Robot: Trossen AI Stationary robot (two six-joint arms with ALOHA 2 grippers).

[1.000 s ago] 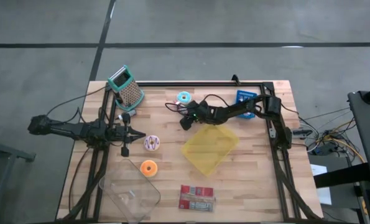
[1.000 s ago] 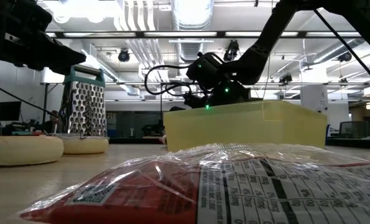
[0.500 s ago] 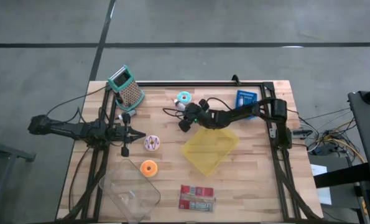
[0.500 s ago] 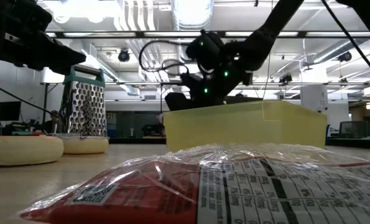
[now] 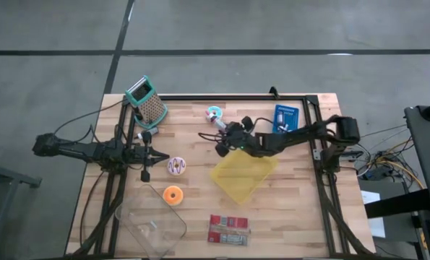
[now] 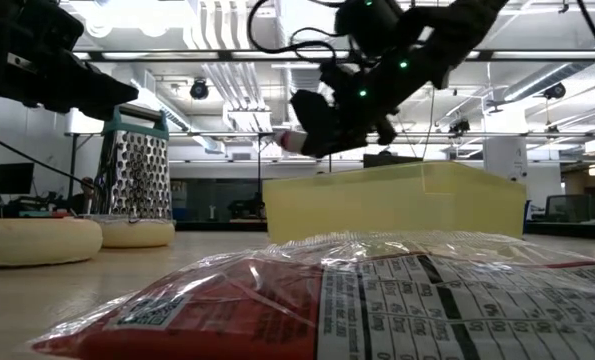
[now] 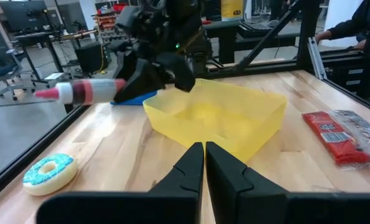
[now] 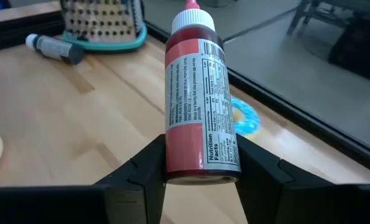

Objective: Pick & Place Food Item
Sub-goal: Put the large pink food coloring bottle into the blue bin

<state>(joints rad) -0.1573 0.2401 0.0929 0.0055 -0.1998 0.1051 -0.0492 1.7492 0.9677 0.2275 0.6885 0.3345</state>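
Note:
My right gripper (image 5: 224, 139) is shut on a red sauce bottle (image 8: 197, 99) with a white cap and a printed label, and holds it in the air over the table's middle, just beyond the far-left corner of the yellow tub (image 5: 243, 173). The left wrist view shows the bottle (image 7: 85, 92) lying about level, with its nozzle toward the table's left. The tub rests flat on the table. My left gripper (image 5: 148, 155) is shut and empty at the table's left, high over the wood. My right gripper pinches the bottle's lower body, close to its base (image 8: 172, 155), between its two fingers (image 8: 141, 168), one on each side. The bottle runs on along the fingers' line, cap end away from the wrist. It is lifted clear of the table and lies about level.
A blue-iced doughnut (image 5: 213, 112) lies on the table beneath the bottle's cap end. A grater (image 5: 146, 101), a pink doughnut (image 5: 177, 166), an orange doughnut (image 5: 173, 195), a clear tub (image 5: 151, 227), a red packet (image 5: 229, 229) and a blue pack (image 5: 285, 115) lie around.
My right gripper has gone up and a little toward the table's right, carrying the red bottle from low behind the yellow tub to well above its rim. The bottle stays about level.

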